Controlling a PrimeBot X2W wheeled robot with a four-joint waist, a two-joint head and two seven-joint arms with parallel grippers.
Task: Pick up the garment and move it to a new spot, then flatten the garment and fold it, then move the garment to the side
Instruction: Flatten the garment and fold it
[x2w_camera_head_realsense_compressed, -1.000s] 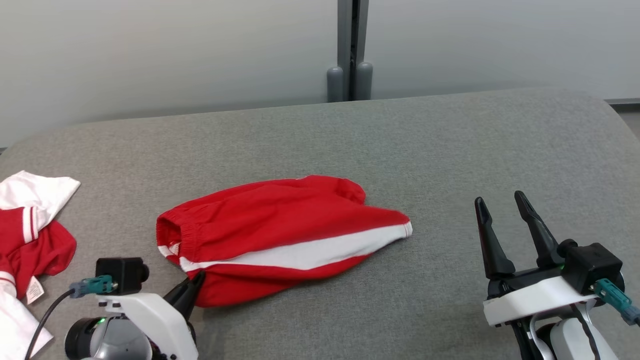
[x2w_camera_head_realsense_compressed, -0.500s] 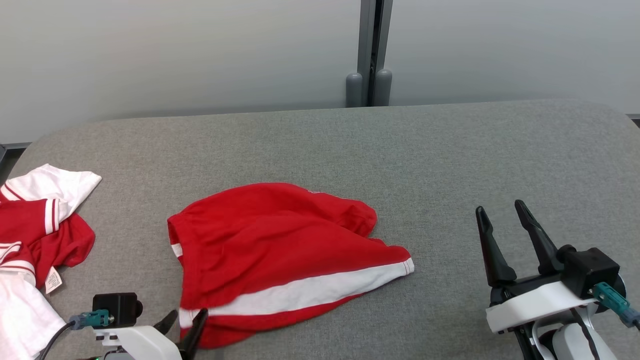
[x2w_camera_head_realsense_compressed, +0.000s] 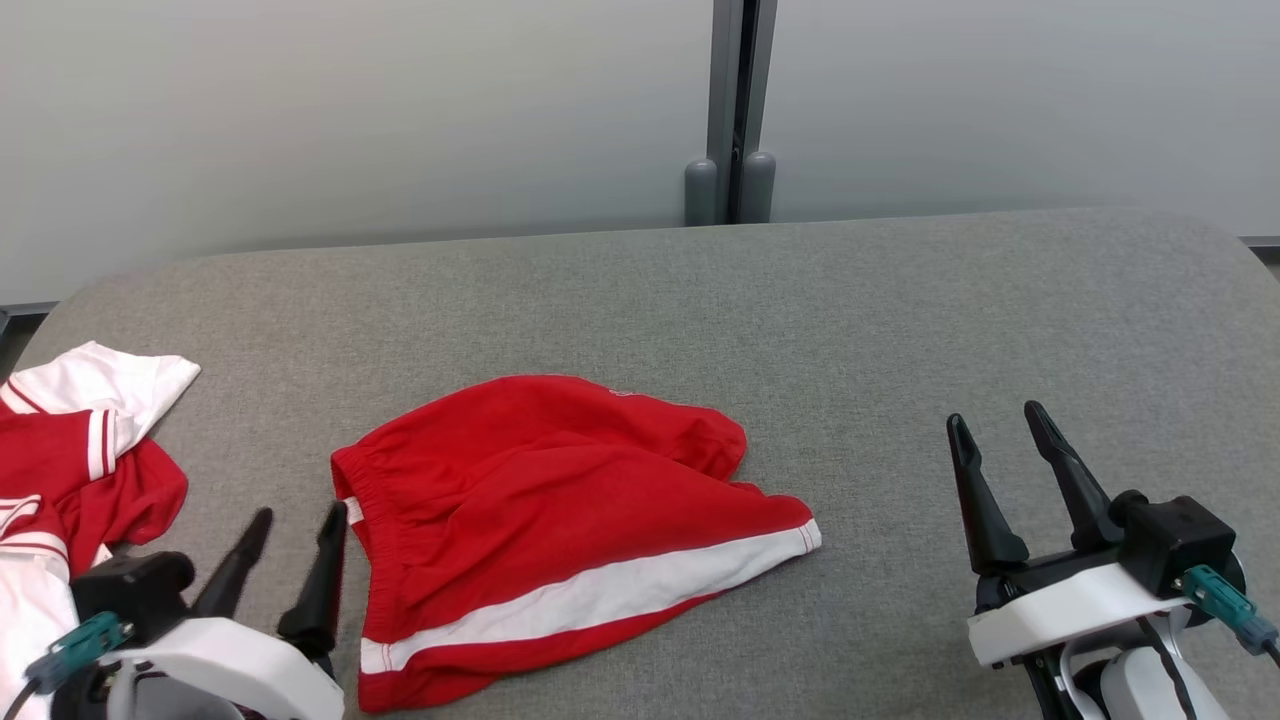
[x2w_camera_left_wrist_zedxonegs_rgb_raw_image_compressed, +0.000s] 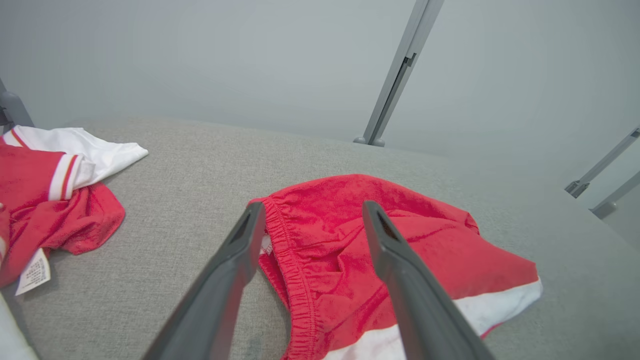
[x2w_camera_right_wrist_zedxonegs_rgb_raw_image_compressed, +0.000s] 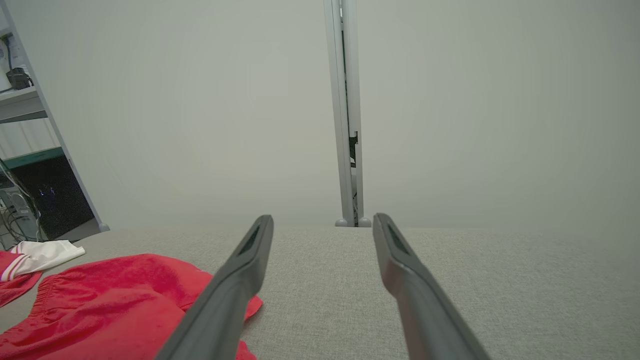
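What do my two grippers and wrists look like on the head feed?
The left gripper and right gripper match: two long, tapering dark fingers on a black base, over a glossy white wrist shell. Each wrist carries a black boxy camera block with a teal cable connector.

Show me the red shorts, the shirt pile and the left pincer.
red shorts (x2w_camera_head_realsense_compressed: 540, 490), head view, middle of the red cloth
shirt pile (x2w_camera_head_realsense_compressed: 130, 492), head view, its red part
left pincer (x2w_camera_head_realsense_compressed: 298, 514), head view, midway between its fingertips
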